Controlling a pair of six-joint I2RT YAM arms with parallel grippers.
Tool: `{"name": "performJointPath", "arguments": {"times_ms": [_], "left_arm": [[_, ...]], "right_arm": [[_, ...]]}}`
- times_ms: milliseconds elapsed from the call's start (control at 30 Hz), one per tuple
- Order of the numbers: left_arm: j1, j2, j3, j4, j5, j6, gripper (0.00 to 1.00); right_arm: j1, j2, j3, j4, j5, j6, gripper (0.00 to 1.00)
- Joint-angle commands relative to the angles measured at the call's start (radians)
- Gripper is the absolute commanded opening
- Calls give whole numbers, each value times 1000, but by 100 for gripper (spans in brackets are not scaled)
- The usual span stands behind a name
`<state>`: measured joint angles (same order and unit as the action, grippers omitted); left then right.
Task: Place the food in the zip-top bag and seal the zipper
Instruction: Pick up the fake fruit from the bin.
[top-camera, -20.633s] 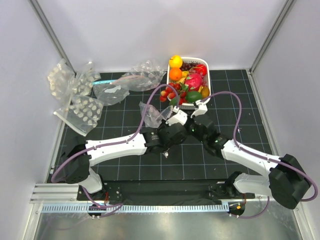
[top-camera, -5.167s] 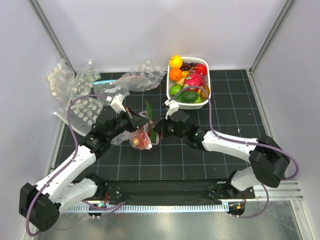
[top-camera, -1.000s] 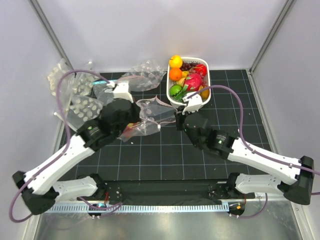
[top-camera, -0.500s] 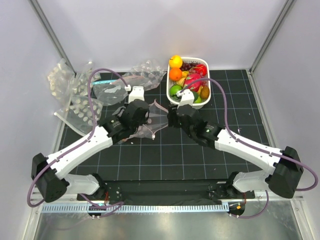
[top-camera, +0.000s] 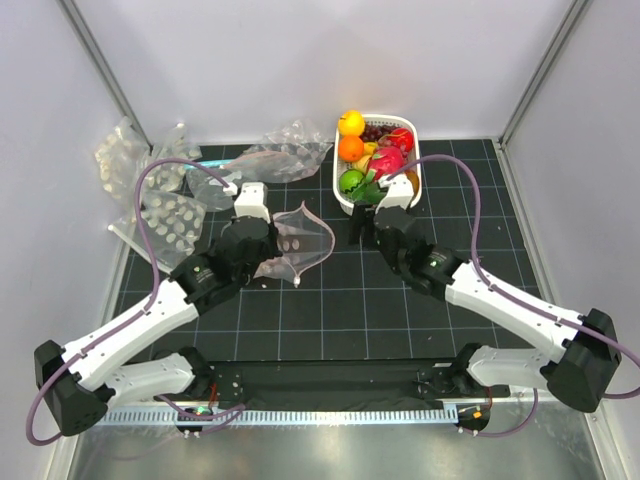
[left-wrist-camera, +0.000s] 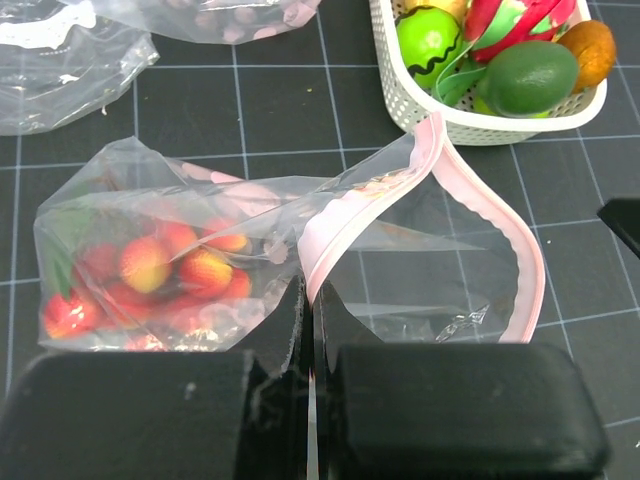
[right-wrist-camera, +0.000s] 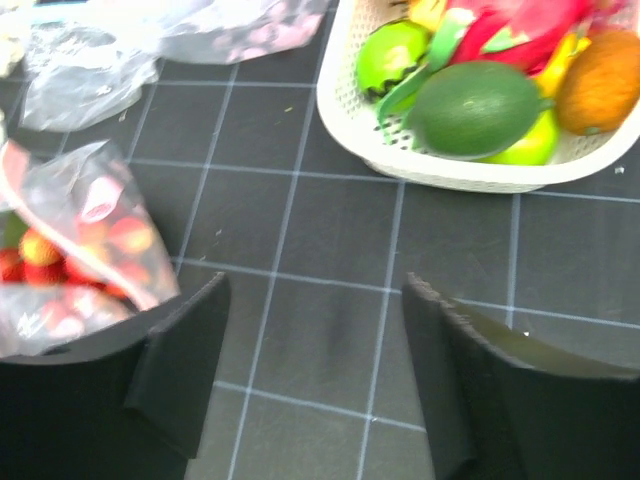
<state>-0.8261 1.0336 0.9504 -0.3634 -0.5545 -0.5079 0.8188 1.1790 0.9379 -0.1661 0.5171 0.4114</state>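
At the far left a heap of spare dotted bags (top-camera: 150, 195) lies on the black gridded mat (top-camera: 330, 310). Next to them, the left gripper (left-wrist-camera: 308, 310) has its jaws pressed tight together on the zipper (left-wrist-camera: 350, 225), pinching the middle of one side of the pink strip. The zip-top bag (left-wrist-camera: 200, 210) sags to the left of that grip, with the red strawberries (left-wrist-camera: 150, 272) bunched inside it at its closed end. To the right of the grip the strip bows out into a loop, so the mouth stands open. Further right, apart from the bag, the right gripper (right-wrist-camera: 315, 290) hangs well above the mat with jaws wide and nothing between them. Just beyond it sits the white basket (right-wrist-camera: 440, 172), holding the pink dragon fruit (top-camera: 388, 160) among other fruits.
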Motion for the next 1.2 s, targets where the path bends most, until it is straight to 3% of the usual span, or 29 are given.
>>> {"name": "performJointPath", "arguments": {"times_ms": [0, 33, 167, 400, 600, 1167], "left_arm": [[4, -23, -2, 95, 2, 8, 0], [2, -24, -7, 95, 2, 6, 0], [2, -23, -7, 100, 18, 5, 0], [2, -12, -7, 107, 67, -10, 0], [1, -12, -33, 158, 142, -38, 0], [2, -61, -56, 159, 149, -63, 0]], "right_arm": [[-23, 4, 9, 20, 64, 4, 78], [-33, 7, 10, 11, 79, 4, 85], [-55, 33, 35, -3, 118, 3, 96], [-147, 137, 81, -3, 97, 67, 100], [-308, 246, 90, 69, -52, 309, 99], [-329, 401, 93, 307, 60, 514, 100]]}}
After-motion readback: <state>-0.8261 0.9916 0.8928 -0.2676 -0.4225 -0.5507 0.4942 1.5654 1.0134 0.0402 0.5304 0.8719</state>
